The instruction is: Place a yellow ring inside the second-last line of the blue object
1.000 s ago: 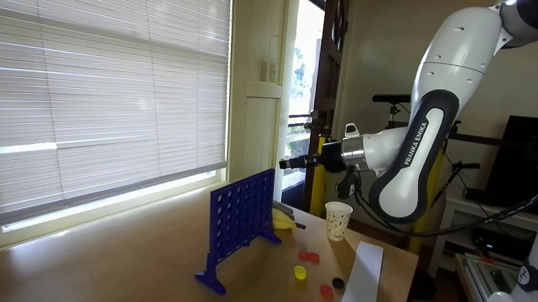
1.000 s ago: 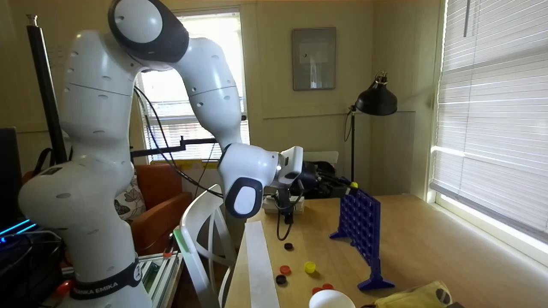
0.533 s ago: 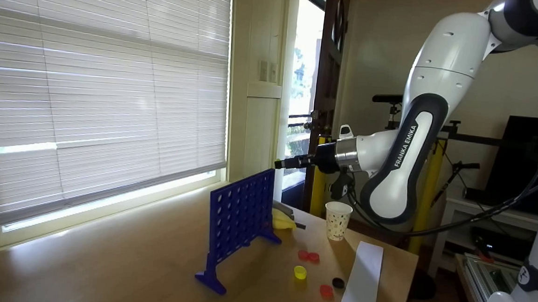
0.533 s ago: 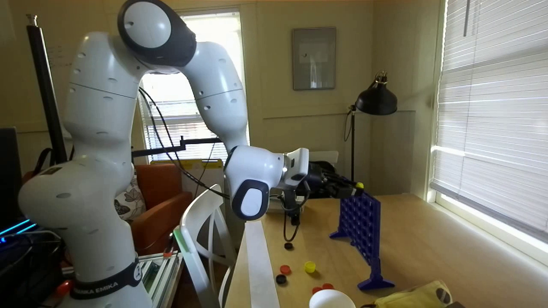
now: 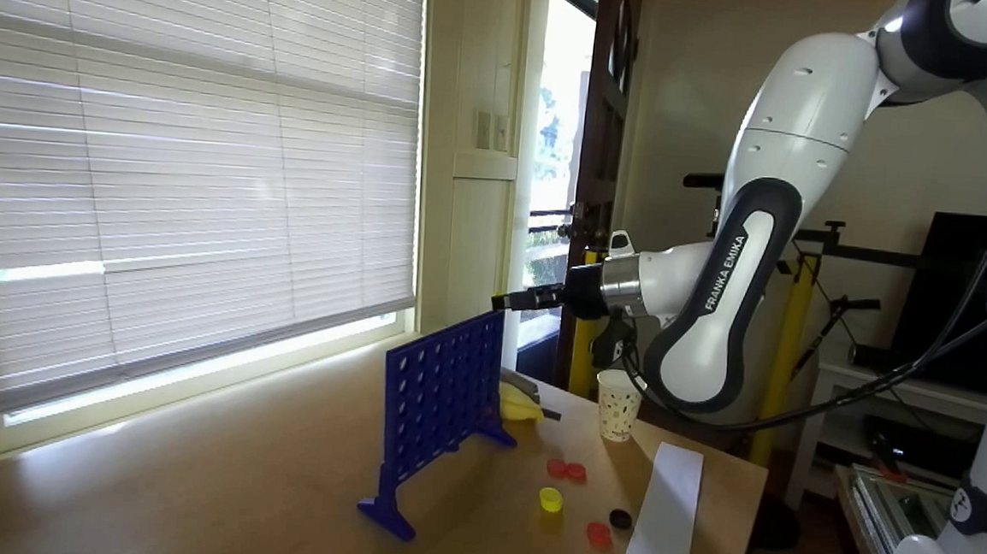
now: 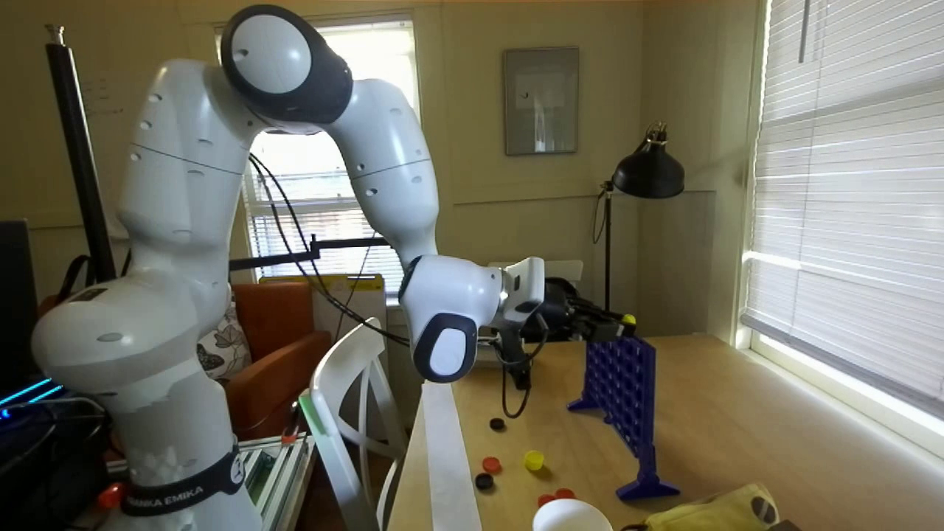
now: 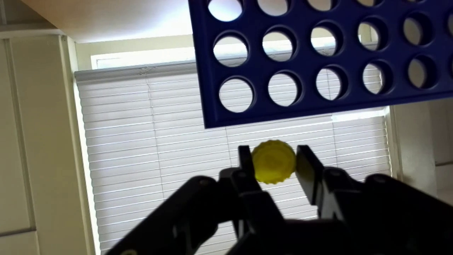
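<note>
My gripper (image 7: 274,161) is shut on a yellow ring (image 7: 273,166), held between the fingertips with its round face toward the wrist camera. The ring also shows at the tips in an exterior view (image 6: 629,319). The blue object is an upright grid board (image 5: 444,387) on two feet, seen in both exterior views (image 6: 618,385). The gripper tips (image 5: 499,300) are just above the board's top edge. In the wrist view, which stands upside down, the ring appears apart from the board (image 7: 256,70), roughly in line with the second hole column from its visible end.
On the table lie another yellow piece (image 5: 550,499), red discs (image 5: 566,470), black discs (image 5: 620,519) and a white strip (image 5: 663,519). A patterned cup (image 5: 620,409) and a yellow bag (image 6: 712,510) stand near one end of the board. A window with blinds (image 5: 183,164) lies behind it.
The arm has moved the yellow ring toward the window side. The board and table pieces have not moved.
</note>
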Available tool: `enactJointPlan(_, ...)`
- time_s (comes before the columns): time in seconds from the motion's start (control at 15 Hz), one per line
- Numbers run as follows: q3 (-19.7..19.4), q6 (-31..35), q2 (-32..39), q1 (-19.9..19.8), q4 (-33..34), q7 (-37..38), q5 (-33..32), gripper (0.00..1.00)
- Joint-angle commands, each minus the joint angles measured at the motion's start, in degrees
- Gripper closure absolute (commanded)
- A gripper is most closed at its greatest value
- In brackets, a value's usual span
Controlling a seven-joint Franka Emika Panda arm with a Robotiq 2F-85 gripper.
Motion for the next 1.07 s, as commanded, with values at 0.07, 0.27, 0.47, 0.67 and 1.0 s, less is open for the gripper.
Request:
enactJointPlan(0.07,-0.6,1.2,2.2,0.0,2.2,-0.6,-2.3,0.89)
enactJointPlan(0.27,-0.3,-0.2,0.8,0.3,0.9,-0.2,-0.7,0.64)
enactJointPlan(0.47,-0.3,-0.3,0.7,0.3,0.9,-0.2,-0.7,0.64)
enactJointPlan(0.67,-0.2,-0.3,0.9,0.4,0.9,-0.3,-1.0,0.89)
enactJointPlan(1.0,-0.1,0.5,1.4,1.0,1.5,-0.7,-0.5,0.89)
